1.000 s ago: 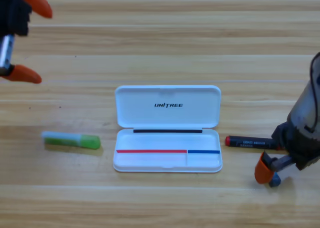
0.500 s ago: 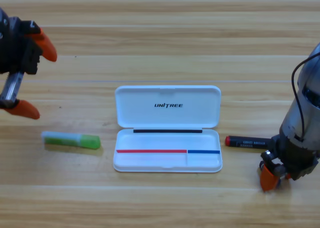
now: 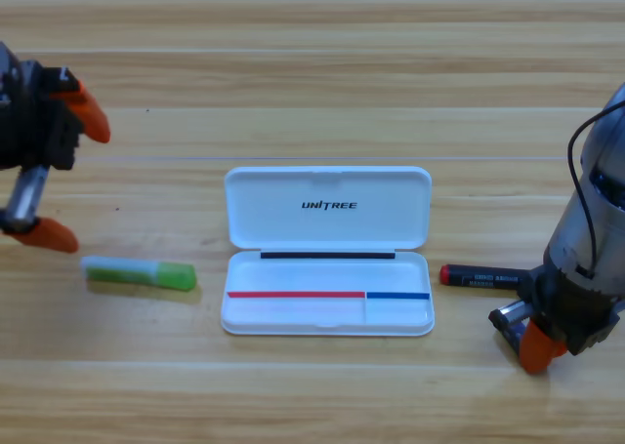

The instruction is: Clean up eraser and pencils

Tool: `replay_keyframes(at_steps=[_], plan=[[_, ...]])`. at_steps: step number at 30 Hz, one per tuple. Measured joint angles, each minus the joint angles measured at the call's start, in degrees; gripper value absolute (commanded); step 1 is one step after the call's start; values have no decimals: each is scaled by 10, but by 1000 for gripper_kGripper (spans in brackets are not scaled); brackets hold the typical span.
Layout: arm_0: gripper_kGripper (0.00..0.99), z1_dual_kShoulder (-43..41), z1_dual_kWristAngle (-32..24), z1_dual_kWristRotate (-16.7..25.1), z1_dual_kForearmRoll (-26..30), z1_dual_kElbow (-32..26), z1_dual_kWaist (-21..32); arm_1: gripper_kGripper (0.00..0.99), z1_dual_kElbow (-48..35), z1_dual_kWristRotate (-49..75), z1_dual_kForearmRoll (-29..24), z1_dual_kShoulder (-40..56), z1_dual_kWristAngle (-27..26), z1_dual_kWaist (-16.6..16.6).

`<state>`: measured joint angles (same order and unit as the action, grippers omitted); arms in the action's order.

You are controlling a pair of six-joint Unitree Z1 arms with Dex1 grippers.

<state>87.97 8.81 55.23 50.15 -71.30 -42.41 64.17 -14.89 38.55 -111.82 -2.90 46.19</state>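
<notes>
The red pencil (image 3: pixel 483 278) with its black label lies on the table just right of the open white case (image 3: pixel 327 224). Its right end reaches my right gripper (image 3: pixel 532 337), which points down at the table; one orange jaw shows below the pencil's end. The eraser is partly visible at that gripper's jaws. The pale green pencil (image 3: pixel 139 273) lies left of the case. My left gripper (image 3: pixel 66 176) hovers above and left of the green pencil, open wide, with nothing between its jaws.
The case's lid stands open toward the far side, and its tray (image 3: pixel 293 314) faces up between the two pencils. The right arm's grey body and cable fill the right edge of the picture.
The left gripper has come in from the upper left and dropped toward the green pencil. The right gripper has shifted a little right and down by the red pencil's end.
</notes>
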Motion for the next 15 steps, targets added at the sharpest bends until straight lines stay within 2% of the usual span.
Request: replay_keyframes(at_steps=[3, 8, 12, 15], plan=[[990, 0, 0, 0, -56, 34, 8, 0, 11, 73, 26, 1, -4, -2], [990, 41, 0, 12, -151, 88, 31, 0, 65, 292, 120, 48, -4, -1], [989, 94, 0, 27, -197, 107, 55, 0, 76, 481, 140, 74, -1, -1], [989, 128, 0, 31, -215, 108, 72, 0, 82, 543, 140, 70, -3, 0]])
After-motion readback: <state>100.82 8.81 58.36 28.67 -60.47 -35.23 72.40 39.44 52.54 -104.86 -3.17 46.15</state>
